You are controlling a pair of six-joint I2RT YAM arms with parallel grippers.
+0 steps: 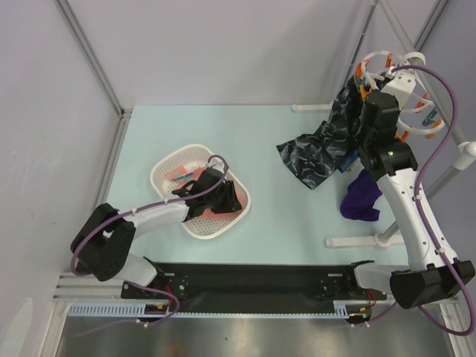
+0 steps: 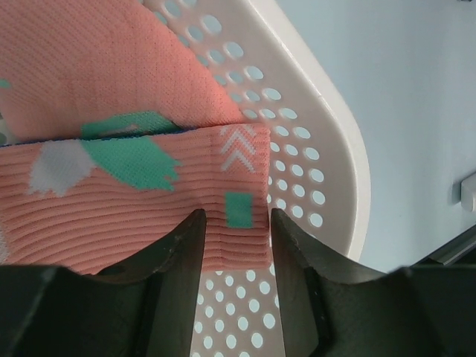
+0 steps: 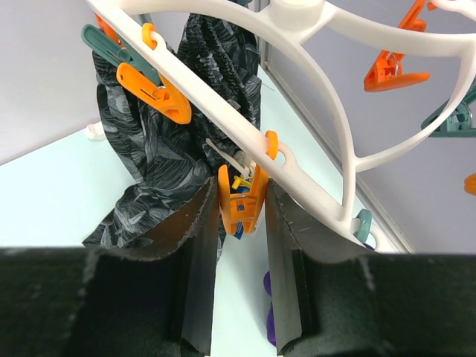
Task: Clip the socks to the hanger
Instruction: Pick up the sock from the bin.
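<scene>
Sock [image 2: 111,216] sits within half-spread left end effector [image 2: 235,221]; right end effector [image 3: 242,192] clamps orange peg [image 3: 239,212]

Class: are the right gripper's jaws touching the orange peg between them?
Touching: the right wrist view shows the right gripper with both jaws against the orange peg.

Soft salmon-pink ribbed knit socks [image 2: 111,223] fill the left wrist view from nine to twelve o'clock. They are patterned with a green-teal splash beside a white blotch, a small teal square and white chevrons. At three o'clock is a white perforated plastic basket [image 2: 312,149]. The flat table top [image 1: 223,134] is pale blue-green. A white plastic ring-frame hanger [image 3: 201,93] carries an orange plastic peg [image 3: 239,197] and a dark teal plastic peg [image 3: 446,119]. Overhead at two o'clock, a draped dark navy cloth [image 1: 316,152] bears a pale grey feathery print. At three o'clock lies a plain deep purple garment [image 1: 362,197].
</scene>
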